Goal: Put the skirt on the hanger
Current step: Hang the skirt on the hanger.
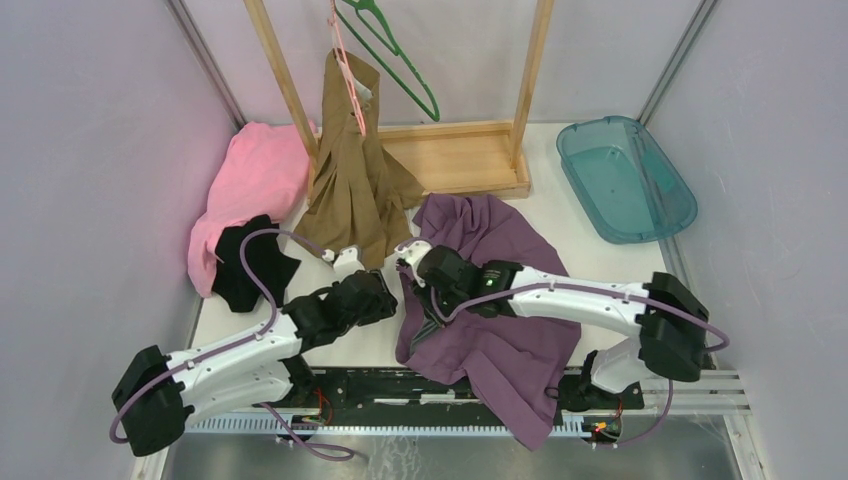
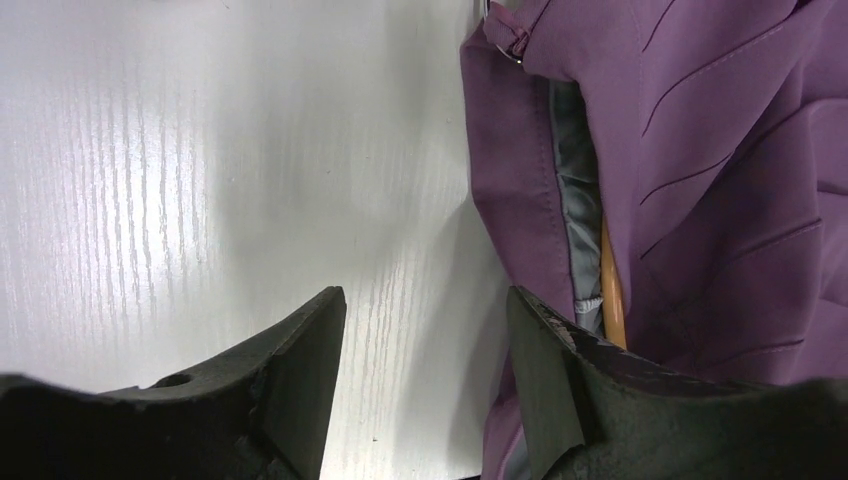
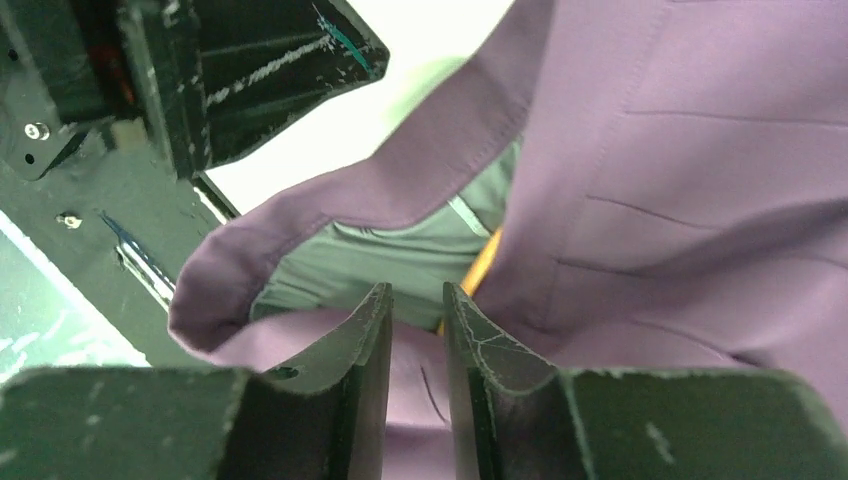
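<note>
A purple skirt (image 1: 500,340) lies crumpled on the white table, its waistband toward the arms' tips. In the wrist views the skirt (image 2: 700,150) (image 3: 650,200) shows a grey lining, and an orange hanger rod (image 2: 610,290) (image 3: 483,262) sits inside the waist opening. My right gripper (image 1: 407,262) (image 3: 415,290) holds its jaws narrow, not yet closed on the cloth. Just left of the skirt's edge my left gripper (image 1: 393,298) (image 2: 425,300) is open over bare table, and its right finger (image 2: 545,370) is against the cloth.
A wooden rack (image 1: 450,160) stands at the back with a green hanger (image 1: 395,55) and a brown garment (image 1: 355,180) hung on a pink hanger. Pink cloth (image 1: 255,185) and black cloth (image 1: 250,265) lie at the left. A teal tub (image 1: 625,175) sits back right.
</note>
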